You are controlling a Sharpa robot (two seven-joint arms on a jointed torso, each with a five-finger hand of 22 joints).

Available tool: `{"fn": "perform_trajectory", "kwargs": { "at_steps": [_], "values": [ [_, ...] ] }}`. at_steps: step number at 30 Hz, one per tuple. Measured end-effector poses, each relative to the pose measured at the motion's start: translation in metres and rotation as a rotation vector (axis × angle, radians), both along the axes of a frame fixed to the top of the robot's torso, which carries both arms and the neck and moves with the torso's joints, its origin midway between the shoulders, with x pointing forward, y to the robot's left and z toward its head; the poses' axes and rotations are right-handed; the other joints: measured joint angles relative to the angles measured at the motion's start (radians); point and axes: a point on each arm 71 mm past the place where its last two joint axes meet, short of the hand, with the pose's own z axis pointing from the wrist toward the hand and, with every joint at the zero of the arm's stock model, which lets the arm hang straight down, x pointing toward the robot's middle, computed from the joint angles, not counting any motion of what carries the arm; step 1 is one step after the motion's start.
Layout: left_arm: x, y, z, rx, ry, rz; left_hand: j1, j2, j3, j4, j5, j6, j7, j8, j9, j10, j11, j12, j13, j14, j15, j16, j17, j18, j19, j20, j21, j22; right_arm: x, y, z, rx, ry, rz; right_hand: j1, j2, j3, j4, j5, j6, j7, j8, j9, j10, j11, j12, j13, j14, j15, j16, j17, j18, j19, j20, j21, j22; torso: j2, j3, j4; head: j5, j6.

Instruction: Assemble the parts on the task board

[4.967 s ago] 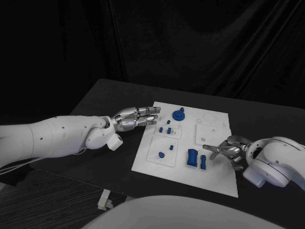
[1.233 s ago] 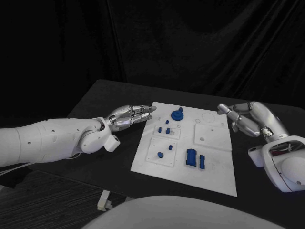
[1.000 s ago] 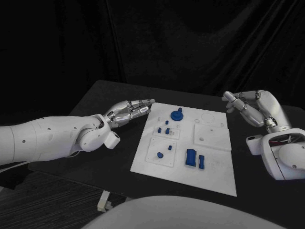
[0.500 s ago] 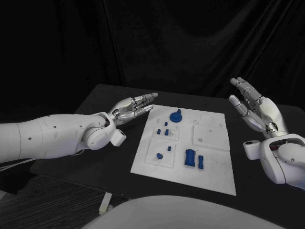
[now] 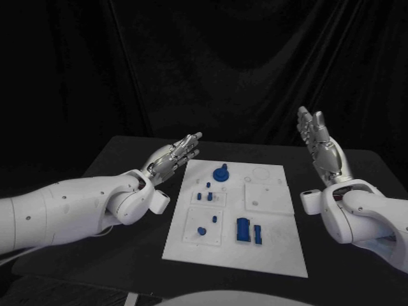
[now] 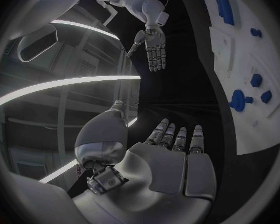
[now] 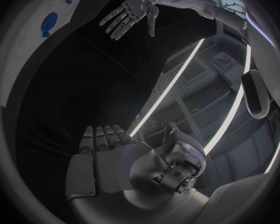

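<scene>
The white task board (image 5: 268, 220) lies flat in the middle of the table. On it are a round blue knob piece (image 5: 222, 173) at the far end, small blue pegs (image 5: 207, 187) in the middle, and two upright blue blocks (image 5: 247, 231) near the front. My left hand (image 5: 174, 155) is raised off the board's far left corner, flat, fingers straight and apart, holding nothing. My right hand (image 5: 317, 141) stands raised beyond the board's right edge, fingers up and spread, empty. In the left wrist view the palm (image 6: 168, 169) faces the board (image 6: 264, 99) and the right hand (image 6: 154, 47).
The black table (image 5: 121, 185) surrounds the board, with bare room on both sides. A dark curtain hangs behind. In the right wrist view the left hand (image 7: 127, 14) hangs near the board's edge and the blue knob piece (image 7: 49, 21).
Both hands have lifted away from the board and the right one has opened flat. The right hand rose from beside the blue blocks to an upright pose. The head view has shifted.
</scene>
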Motion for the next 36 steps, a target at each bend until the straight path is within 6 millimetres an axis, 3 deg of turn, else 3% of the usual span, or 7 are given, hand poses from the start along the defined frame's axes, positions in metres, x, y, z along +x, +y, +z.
{"fn": "perform_trajectory", "kwargs": {
  "at_steps": [8, 13, 19, 23, 31, 34, 36],
  "values": [
    [0.015, -0.039, 0.026, -0.039, -0.023, 0.157, -0.183, -0.001, 0.026, -0.026, -0.014, -0.046, -0.003, -0.011, -0.001, 0.0, 0.0, -0.022, 0.0, 0.007, -0.007, 0.0, 0.0, 0.0, 0.01, -0.033, 0.0, 0.0, 0.013, 0.007, 0.0, 0.183, 0.136, -0.101, 0.0, 0.0, 0.0, 0.0, 0.0, 0.0, 0.0, 0.0, 0.001, 0.0, 0.0, 0.0, 0.0, 0.0, 0.0, 0.0, 0.0, 0.0, 0.0, 0.0, 0.0, 0.0, 0.015, -0.0105, 0.0025, -0.111, 0.115],
    [0.02, -0.055, 0.037, -0.048, -0.006, 0.267, -0.273, -0.002, 0.051, -0.051, -0.023, -0.052, 0.002, -0.011, -0.002, 0.005, 0.005, -0.05, 0.0, 0.007, -0.007, 0.0, 0.0, 0.0, 0.012, -0.084, 0.0, 0.0, 0.017, 0.008, -0.004, 0.261, 0.213, -0.149, 0.0, 0.0, 0.0, 0.0, 0.0, 0.0, 0.0, 0.0, 0.001, 0.0, 0.0, 0.0, -0.001, 0.0, 0.0, 0.0, 0.0, 0.0, 0.0, 0.0, 0.0, 0.0, 0.021, -0.0149, 0.0034, -0.148, 0.155],
    [0.022, -0.062, 0.042, -0.041, 0.029, 0.38, -0.353, -0.001, 0.043, -0.059, -0.023, -0.072, -0.004, -0.011, -0.002, 0.005, 0.005, -0.092, 0.0, 0.007, -0.007, 0.0, 0.0, 0.0, 0.006, -0.118, 0.0, -0.001, 0.018, 0.006, -0.007, 0.305, 0.268, -0.181, 0.0, 0.0, 0.0, 0.0, 0.0, 0.0, 0.0, 0.0, 0.0, 0.0, 0.0, 0.0, 0.0, 0.0, 0.0, 0.0, 0.0, 0.0, 0.0, 0.0, 0.0, 0.0, 0.025, -0.0171, 0.0037, -0.162, 0.169],
    [0.023, -0.061, 0.042, -0.031, 0.049, 0.426, -0.395, -0.001, 0.043, -0.06, -0.023, -0.08, 0.002, -0.011, -0.002, 0.005, 0.005, -0.104, 0.0, 0.007, -0.007, 0.0, 0.0, 0.0, 0.005, -0.12, 0.0, -0.001, 0.018, 0.006, -0.009, 0.316, 0.283, -0.19, 0.0, 0.0, 0.0, 0.0, 0.0, 0.0, 0.0, 0.0, 0.001, 0.0, 0.0, 0.0, 0.0, 0.0, 0.0, 0.0, 0.0, 0.0, 0.0, 0.0, 0.0, 0.0, 0.026, -0.0176, 0.0038, -0.163, 0.17],
    [0.023, -0.058, 0.04, -0.019, 0.072, 0.466, -0.443, 0.011, 0.069, -0.132, -0.023, -0.103, 0.003, -0.011, -0.002, -0.002, 0.009, -0.115, 0.0, 0.007, -0.007, 0.0, 0.0, 0.0, 0.005, -0.12, 0.0, -0.001, 0.018, 0.005, -0.01, 0.325, 0.297, -0.199, 0.0, 0.0, 0.0, 0.0, 0.0, 0.0, 0.0, 0.0, 0.001, 0.0, 0.0, 0.0, 0.0, 0.0, 0.0, 0.0, 0.0, 0.0, 0.0, 0.0, 0.0, 0.0, 0.026, -0.018, 0.0039, -0.163, 0.17],
    [0.023, -0.057, 0.039, -0.017, 0.076, 0.473, -0.473, 0.001, 0.069, -0.133, -0.023, -0.148, 0.0, -0.011, -0.002, -0.002, 0.009, -0.115, 0.0, 0.007, -0.007, 0.0, 0.0, 0.0, 0.005, -0.12, 0.0, -0.001, 0.018, 0.005, -0.01, 0.327, 0.3, -0.201, 0.0, 0.0, 0.0, 0.0, 0.0, 0.0, 0.0, 0.0, 0.0, 0.0, 0.0, 0.0, 0.0, 0.0, 0.0, 0.0, 0.0, 0.0, 0.0, 0.0, 0.0, 0.0, 0.026, -0.018, 0.0039, -0.163, 0.17],
    [0.023, -0.057, 0.039, -0.016, 0.079, 0.477, -0.54, 0.0, 0.066, -0.171, -0.023, -0.179, -0.002, -0.011, -0.002, -0.002, 0.009, -0.115, 0.0, 0.007, -0.007, 0.0, 0.0, 0.0, 0.005, -0.12, 0.0, -0.001, 0.018, 0.005, -0.01, 0.328, 0.302, -0.202, 0.0, 0.0, 0.0, 0.0, 0.0, 0.0, 0.0, 0.0, 0.001, 0.0, 0.0, 0.0, -0.001, 0.0, 0.0, 0.0, 0.0, 0.0, 0.0, 0.0, 0.0, 0.0, 0.026, -0.0181, 0.0038, -0.163, 0.17]
  ]
}}
